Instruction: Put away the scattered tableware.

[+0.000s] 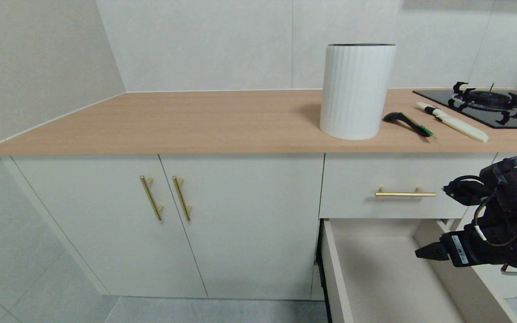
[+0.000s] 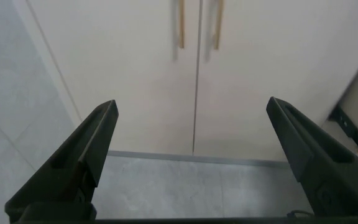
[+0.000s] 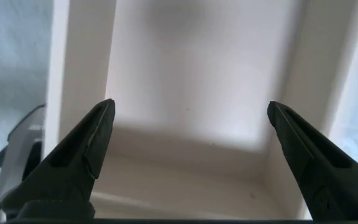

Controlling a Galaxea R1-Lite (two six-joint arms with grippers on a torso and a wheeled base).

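Our right tool (image 3: 190,107) hangs released and empty over the open drawer (image 1: 332,260). Our left tool (image 2: 191,104), also released, faces the cupboard doors (image 2: 166,74). The spoon (image 1: 409,123) and the knife (image 1: 453,122) lie on the desk (image 1: 195,121), above and beyond the right tool, near the canister (image 1: 357,89). We judge the drawer ready and the pick-up not yet begun. Next, the right tool must rise to the desk and close on the spoon's handle.
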